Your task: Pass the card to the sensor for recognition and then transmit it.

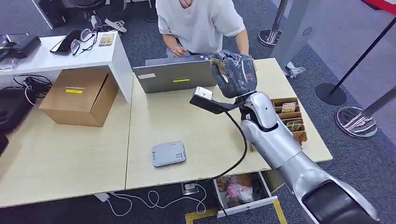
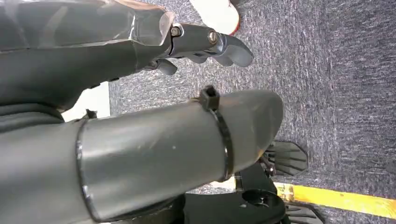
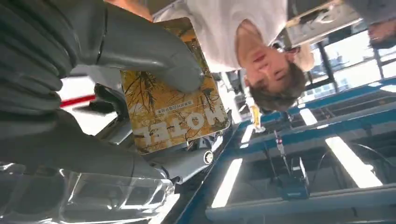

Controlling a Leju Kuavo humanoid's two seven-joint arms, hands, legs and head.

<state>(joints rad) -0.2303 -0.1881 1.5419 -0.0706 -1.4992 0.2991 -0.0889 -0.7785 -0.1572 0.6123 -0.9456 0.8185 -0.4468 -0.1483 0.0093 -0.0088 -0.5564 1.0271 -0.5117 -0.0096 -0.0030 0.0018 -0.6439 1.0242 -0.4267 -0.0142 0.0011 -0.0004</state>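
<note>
My right hand (image 1: 233,73) is raised above the far side of the table, in front of the person (image 1: 200,23). It pinches a golden hotel card (image 3: 173,112) between the thumb and the fingers; the card's printed face shows in the right wrist view. The grey flat sensor (image 1: 168,153) lies on the table nearer to me, left of my right arm and well apart from the hand. My left hand (image 2: 154,135) hangs over the carpet, holds nothing, and its fingers (image 2: 229,46) are apart from the thumb.
An open laptop (image 1: 175,77) stands between the person and the sensor. A wooden card box (image 1: 289,116) sits at the table's right edge, under my forearm. A cardboard box (image 1: 79,95) stands at the left. A drawer (image 1: 243,191) hangs open below the table.
</note>
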